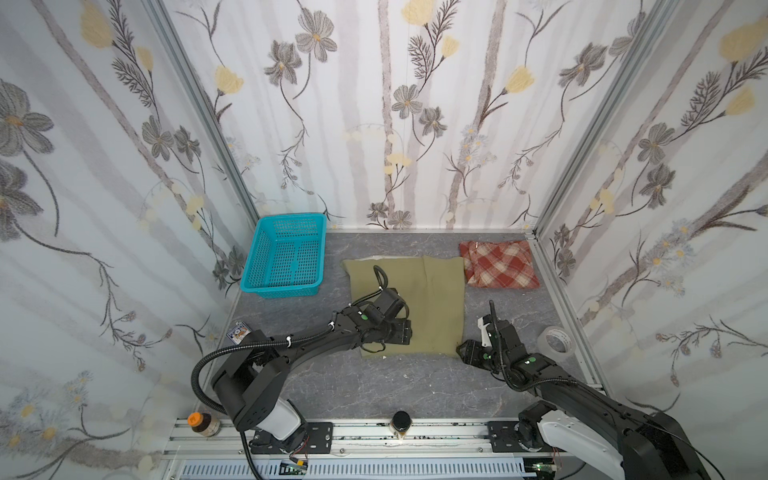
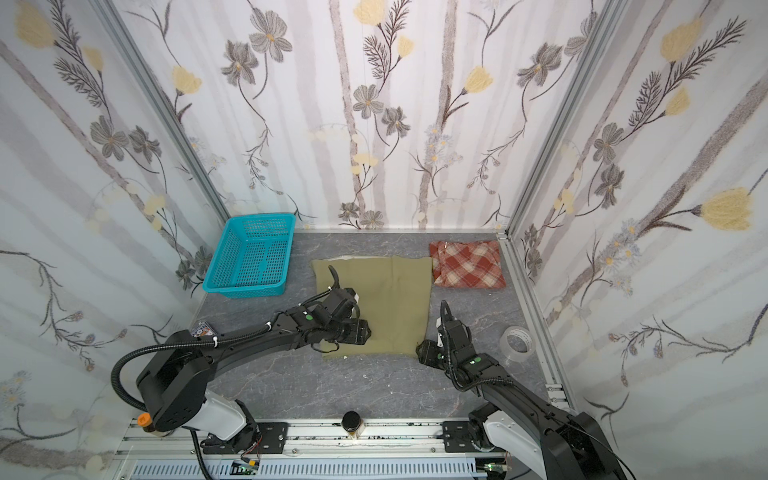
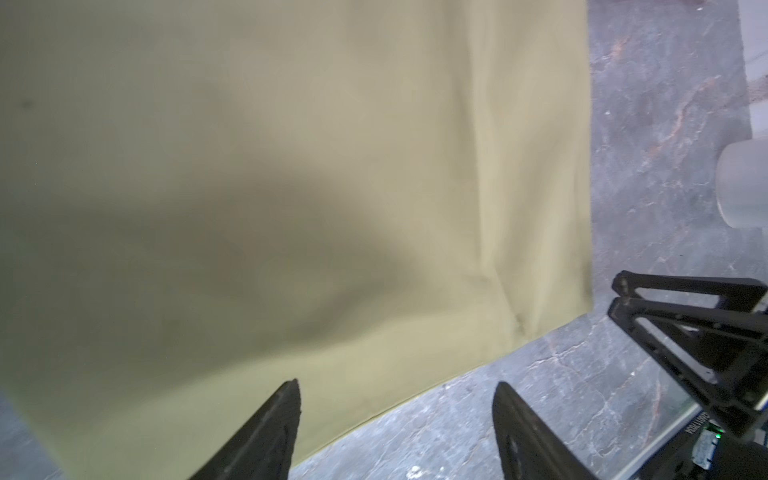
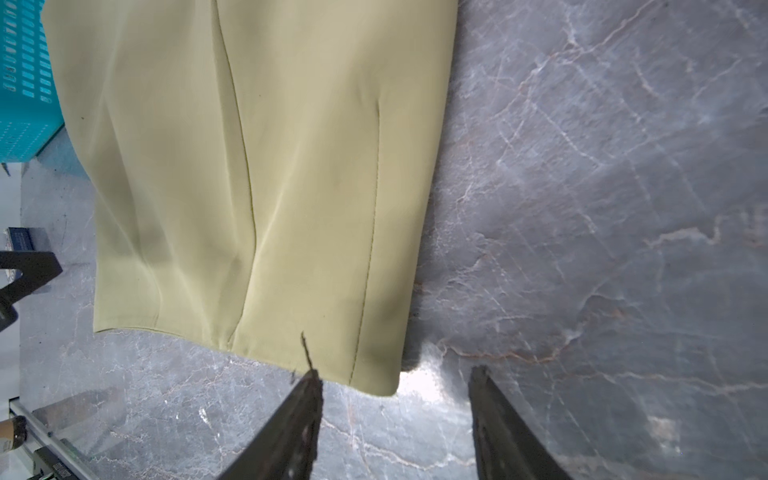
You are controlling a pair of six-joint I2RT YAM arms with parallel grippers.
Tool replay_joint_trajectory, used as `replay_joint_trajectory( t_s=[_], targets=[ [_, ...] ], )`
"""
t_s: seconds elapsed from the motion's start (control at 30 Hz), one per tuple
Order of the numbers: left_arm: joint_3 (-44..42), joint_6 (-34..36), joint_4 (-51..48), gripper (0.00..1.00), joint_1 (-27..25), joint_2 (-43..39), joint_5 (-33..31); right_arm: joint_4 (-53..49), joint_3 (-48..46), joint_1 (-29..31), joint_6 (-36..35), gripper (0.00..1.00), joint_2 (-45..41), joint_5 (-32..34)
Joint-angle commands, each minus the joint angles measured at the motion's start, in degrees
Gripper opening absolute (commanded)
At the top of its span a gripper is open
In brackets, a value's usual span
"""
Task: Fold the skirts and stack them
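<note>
Olive-green skirt: it lies spread flat in the middle of the grey marble table (image 1: 374, 386), seen in both top views (image 1: 432, 307) (image 2: 399, 307), with a long crease running from the far edge to the near hem.
Plaid skirt: it sits folded in the far right corner (image 1: 500, 266), just beside the olive skirt's far right corner; I cannot tell whether they touch.
Left gripper: it hangs low over the olive skirt's near hem on the left half (image 3: 397, 385), jaws wide. One finger is over cloth and the other over bare table, with nothing clamped.
Right gripper: it is at the olive skirt's near right corner (image 4: 395, 372), jaws roughly half apart. The corner lies just ahead of the fingertips and is not pinched.
Edges: the near hem and the right side are straight and fully exposed. A thin pale strip shows along the far edge.
Room in front: bare table runs from the near hem to the front rail.
Room at right: a bare strip lies between the skirt and the clear tape roll (image 1: 542, 347).
Room at left: the turquoise mesh basket (image 1: 276, 289) stands apart from the skirt's far left corner.
</note>
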Motion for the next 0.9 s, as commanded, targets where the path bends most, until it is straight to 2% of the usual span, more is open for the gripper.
replay_joint_trajectory(
  t_s=[0.0,0.27,0.6,0.67,0.83,0.87],
  targets=[
    [4.5,2.4,-0.4,0.76,-2.6,4.2,2.4,0.3,-0.4,-0.8,0.5,0.57,-1.3,-0.4],
    [11.9,2.7,-1.4,0.73,-7.3,15.0,4.2,0.4,-3.6,-6.8,2.5,0.57,-7.6,-3.9],
    [15.6,3.5,-3.5,0.46,-8.2,21.3,1.3,0.3,-4.0,-8.5,2.6,0.57,-10.6,-5.9],
    [16.0,3.6,-3.8,0.38,-8.2,21.8,0.9,0.3,-4.0,-8.5,2.6,0.57,-10.3,-6.0],
    [16.4,3.8,-4.6,0.0,-8.1,21.8,-0.6,0.9,-4.4,-8.7,2.6,0.57,-10.0,-6.4],
    [16.4,3.9,-4.7,0.0,-8.2,21.6,-0.9,1.0,-4.6,-8.6,2.5,0.57,-9.9,-6.5]
  ],
)
